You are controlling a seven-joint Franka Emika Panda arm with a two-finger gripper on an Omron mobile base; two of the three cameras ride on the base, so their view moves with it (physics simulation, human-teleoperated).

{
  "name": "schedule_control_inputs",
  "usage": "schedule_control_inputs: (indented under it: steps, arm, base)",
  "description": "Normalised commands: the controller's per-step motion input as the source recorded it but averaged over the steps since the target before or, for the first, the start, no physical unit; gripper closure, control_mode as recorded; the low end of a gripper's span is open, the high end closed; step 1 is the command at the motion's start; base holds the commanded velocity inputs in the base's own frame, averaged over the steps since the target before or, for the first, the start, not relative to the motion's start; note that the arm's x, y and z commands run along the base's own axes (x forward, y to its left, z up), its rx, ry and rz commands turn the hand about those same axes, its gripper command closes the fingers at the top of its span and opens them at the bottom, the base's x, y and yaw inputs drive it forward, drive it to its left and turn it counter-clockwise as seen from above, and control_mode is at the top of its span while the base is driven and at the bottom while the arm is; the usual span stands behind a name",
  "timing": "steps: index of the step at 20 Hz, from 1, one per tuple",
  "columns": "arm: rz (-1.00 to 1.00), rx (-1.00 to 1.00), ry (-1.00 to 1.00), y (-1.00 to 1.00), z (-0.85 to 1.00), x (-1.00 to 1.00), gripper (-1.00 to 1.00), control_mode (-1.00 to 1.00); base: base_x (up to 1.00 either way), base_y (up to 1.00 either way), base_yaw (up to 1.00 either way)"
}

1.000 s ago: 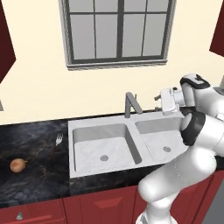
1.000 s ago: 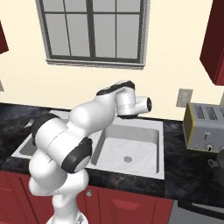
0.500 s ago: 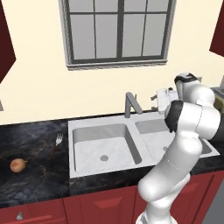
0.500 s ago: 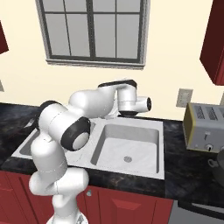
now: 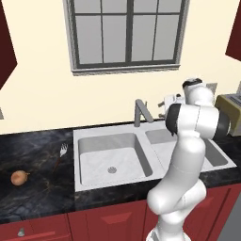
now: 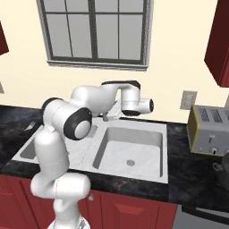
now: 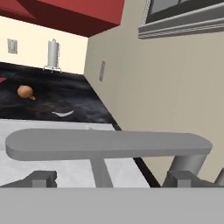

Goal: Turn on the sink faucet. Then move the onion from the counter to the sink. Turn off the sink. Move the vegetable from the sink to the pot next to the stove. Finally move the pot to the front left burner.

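Note:
The grey sink faucet stands behind the pale sink. My gripper hovers just right of the faucet at spout height, open. In the hand view the faucet's spout lies crosswise just past my spread fingertips, with its post at the right. My gripper holds nothing. The tan onion rests on the black counter far left of the sink, also seen as the onion. A dark pot peeks in at the right edge.
A fork lies on the counter left of the basin. The grey toaster stands right of the sink. A paper towel holder stands far back on the counter. Wall and window sill rise close behind the faucet.
The hand has shifted a little left and closer to the faucet, and the elbow has swung up over the sink. The jaws stayed open. The onion has not moved.

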Motion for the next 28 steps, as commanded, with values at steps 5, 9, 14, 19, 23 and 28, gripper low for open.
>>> schedule_control_inputs:
  steps: [5,9,14,19,23,28]
  arm:
    - [0.00,0.00,-0.01,0.14,-0.01,0.24,-1.00,-1.00]
    - [0.00,0.00,0.00,0.20,0.00,0.22,-1.00,-1.00]
    - [0.00,0.00,0.00,0.19,-0.01,0.24,-1.00,-1.00]
    - [0.00,0.00,0.00,0.03,-0.02,0.12,-1.00,-1.00]
    - [0.00,0.00,0.00,0.00,0.00,0.03,-1.00,-1.00]
    - [0.00,0.00,0.00,0.00,-0.02,0.05,-1.00,-1.00]
  base:
    - [0.00,0.00,0.00]
    - [0.00,0.00,0.00]
    - [0.00,0.00,0.00]
    - [0.00,0.00,0.00]
    - [0.00,0.00,0.00]
    - [0.00,0.00,0.00]
